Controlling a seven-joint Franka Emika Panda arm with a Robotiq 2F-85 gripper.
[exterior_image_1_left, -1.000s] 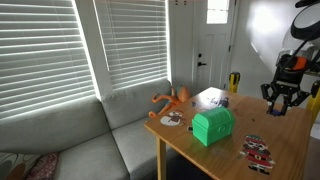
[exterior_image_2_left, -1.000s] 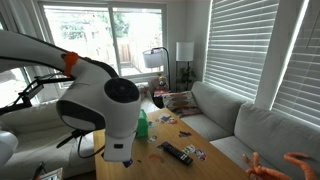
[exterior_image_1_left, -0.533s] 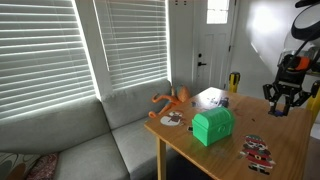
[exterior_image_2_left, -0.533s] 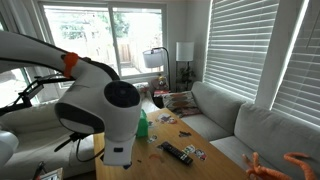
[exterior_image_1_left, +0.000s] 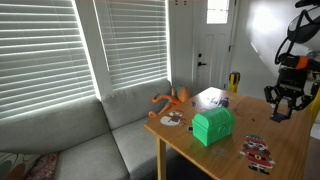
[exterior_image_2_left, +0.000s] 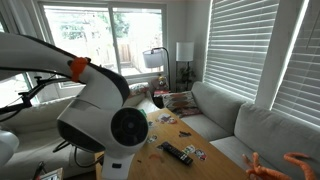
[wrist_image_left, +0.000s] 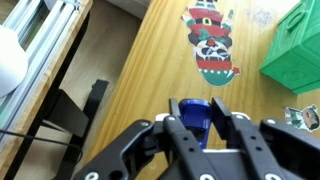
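Observation:
In the wrist view my gripper (wrist_image_left: 199, 108) is shut on a small blue object (wrist_image_left: 193, 118) held between its fingers above the wooden table (wrist_image_left: 140, 70). A flat Santa-like figure (wrist_image_left: 208, 45) lies on the table just ahead of it. A green box (wrist_image_left: 300, 45) stands to the right. In an exterior view the gripper (exterior_image_1_left: 282, 106) hangs over the far end of the table, apart from the green box (exterior_image_1_left: 212, 125); the blue object can just be made out there.
An orange toy (exterior_image_1_left: 172, 99) and a clear bag (exterior_image_1_left: 210, 97) sit on the table (exterior_image_1_left: 285, 140), a yellow item beyond it. A grey sofa (exterior_image_1_left: 90, 140) stands beside it. A remote (exterior_image_2_left: 178, 153) lies on the table; the arm's bulk (exterior_image_2_left: 110, 120) fills the foreground.
The arm's near joint has turned and moved in the exterior view that shows it close up. The gripper has shifted slightly, still closed on the blue object.

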